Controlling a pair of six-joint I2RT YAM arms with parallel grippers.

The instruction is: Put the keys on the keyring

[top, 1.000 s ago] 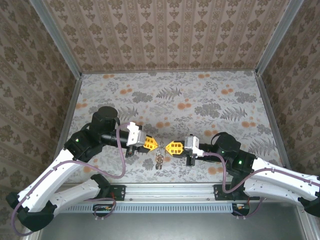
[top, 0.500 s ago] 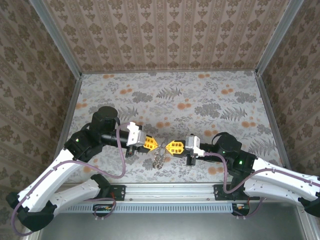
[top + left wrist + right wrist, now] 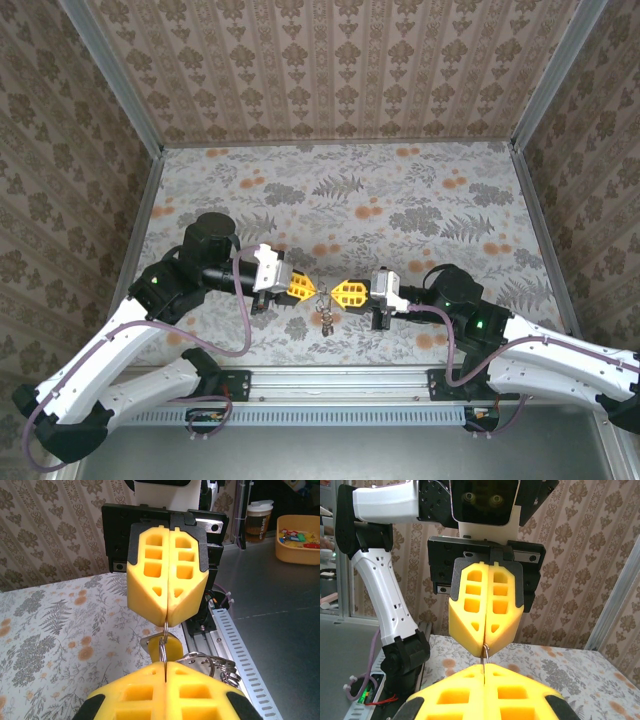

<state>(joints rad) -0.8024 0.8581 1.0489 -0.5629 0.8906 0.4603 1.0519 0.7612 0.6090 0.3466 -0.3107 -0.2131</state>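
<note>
Both grippers [image 3: 309, 291] [image 3: 337, 294] pinching keyring [image 3: 164, 641], keys [image 3: 325, 318] hanging below

Thin silvery wire keyring [image 3: 163, 642], upright and edge-on in left wrist view, held in the air. Pinched at one side in closed pad seam of left gripper [image 3: 309, 291], at opposite side in closed pad seam of right gripper [image 3: 337, 295]. Keys [image 3: 325, 318] a tiny pale metal cluster with small rings, hanging loose just below keyring, between the two grippers, lower end blurred
</note>
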